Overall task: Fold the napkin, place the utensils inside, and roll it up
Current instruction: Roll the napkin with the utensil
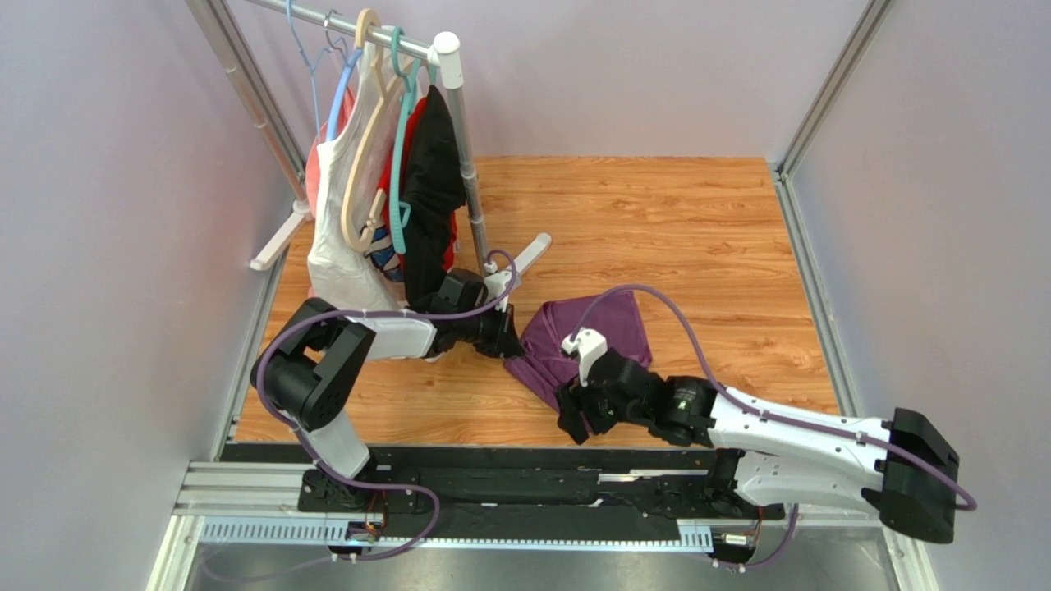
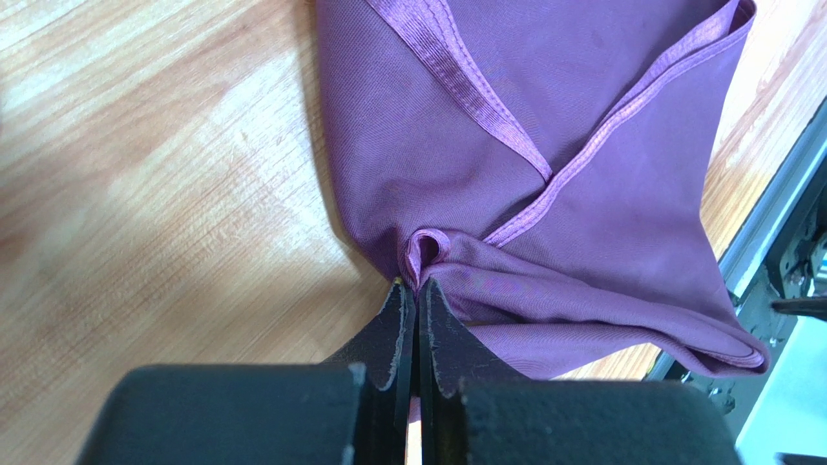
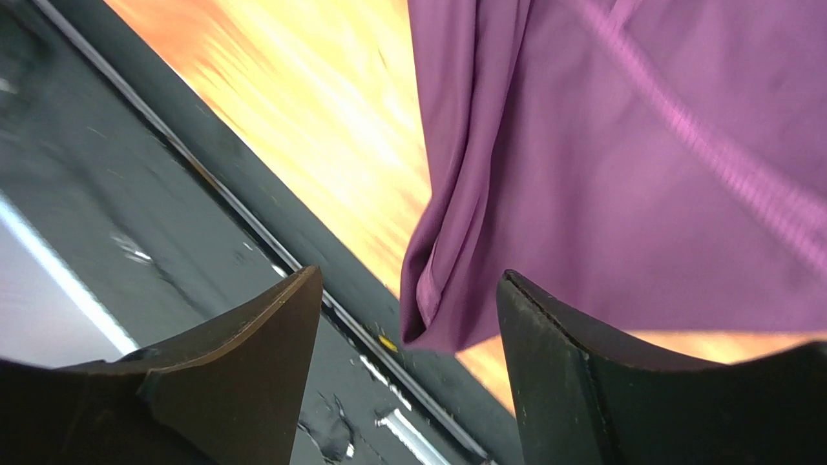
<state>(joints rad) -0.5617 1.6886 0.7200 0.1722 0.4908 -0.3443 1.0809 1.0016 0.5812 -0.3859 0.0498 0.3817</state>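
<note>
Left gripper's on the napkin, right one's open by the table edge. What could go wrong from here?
1. The left gripper is shut on a bunched pinch of the napkin; pulling may drag the cloth and crumple the folds.
2. The napkin's near corner is close to the dark rail, and the open right gripper holds nothing; the cloth could slide off or snag there.

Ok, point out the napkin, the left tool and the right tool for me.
napkin (image 1: 552,345), top view, middle of the purple cloth.
left tool (image 2: 417,287), left wrist view, between its shut fingertips pinching the napkin.
right tool (image 3: 410,276), right wrist view, gap between its open fingertips.
</note>
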